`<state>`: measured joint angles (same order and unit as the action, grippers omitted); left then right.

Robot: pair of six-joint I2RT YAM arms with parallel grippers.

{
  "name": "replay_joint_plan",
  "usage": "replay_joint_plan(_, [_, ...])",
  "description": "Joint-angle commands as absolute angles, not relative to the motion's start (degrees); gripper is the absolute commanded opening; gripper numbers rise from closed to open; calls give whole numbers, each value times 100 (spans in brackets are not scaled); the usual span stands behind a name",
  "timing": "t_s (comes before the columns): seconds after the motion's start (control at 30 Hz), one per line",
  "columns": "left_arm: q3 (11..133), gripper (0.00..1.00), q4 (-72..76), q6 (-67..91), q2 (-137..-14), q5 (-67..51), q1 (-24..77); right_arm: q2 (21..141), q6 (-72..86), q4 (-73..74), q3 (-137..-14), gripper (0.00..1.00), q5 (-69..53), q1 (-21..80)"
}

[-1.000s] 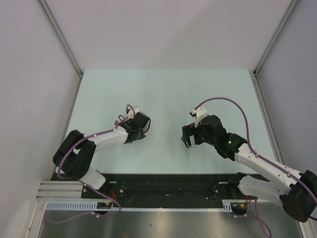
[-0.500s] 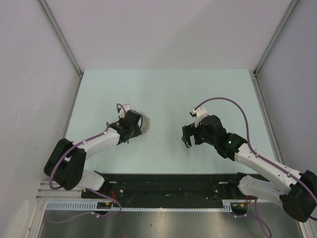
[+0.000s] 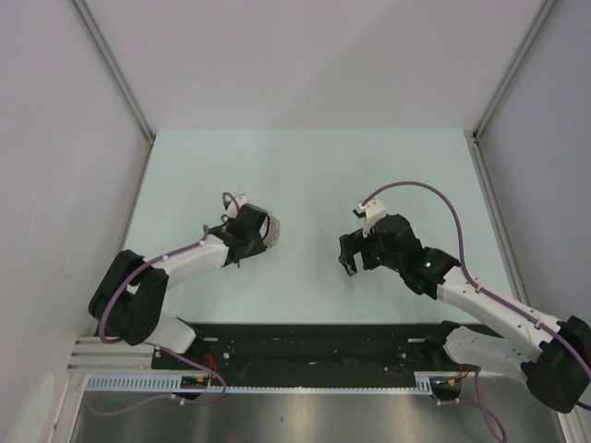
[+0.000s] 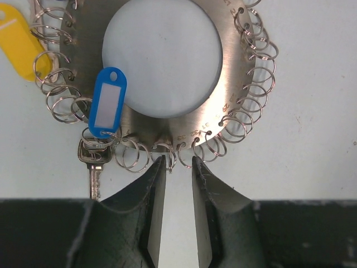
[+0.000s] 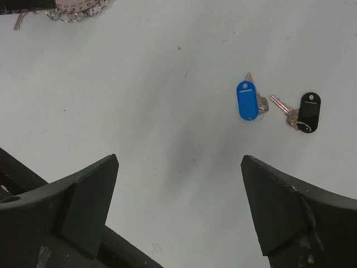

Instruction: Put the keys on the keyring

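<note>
Found left hand narrowly parted at the near rim of the keyring, tips either side of one wire loop. Found a blue-tagged key against that rim, a yellow tag farther. Found right hand spread wide above the surface, blue key and black key loose beyond.

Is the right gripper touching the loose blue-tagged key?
Apart. Right wrist view: the blue-tagged key lies well ahead of the open right gripper, clear of both fingers.
</note>
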<state>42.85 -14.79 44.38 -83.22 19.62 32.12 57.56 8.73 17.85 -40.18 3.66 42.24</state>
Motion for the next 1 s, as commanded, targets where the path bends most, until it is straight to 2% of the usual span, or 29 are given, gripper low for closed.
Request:
replay_joint_plan(0.0, [4517, 30, -1512, 4456, -8428, 1890, 3261, 5748, 791, 1723, -4043, 98, 431, 4254])
replay_joint_plan(0.43, [4886, 29, -1626, 4500, -8358, 1951, 3462, 5792, 782, 1688, -4034, 98, 413, 4254])
replay_joint_plan(0.97, [5159, 29, -1442, 4939, -9114, 1978, 3516, 5757, 773, 1696, -3981, 97, 440, 4263])
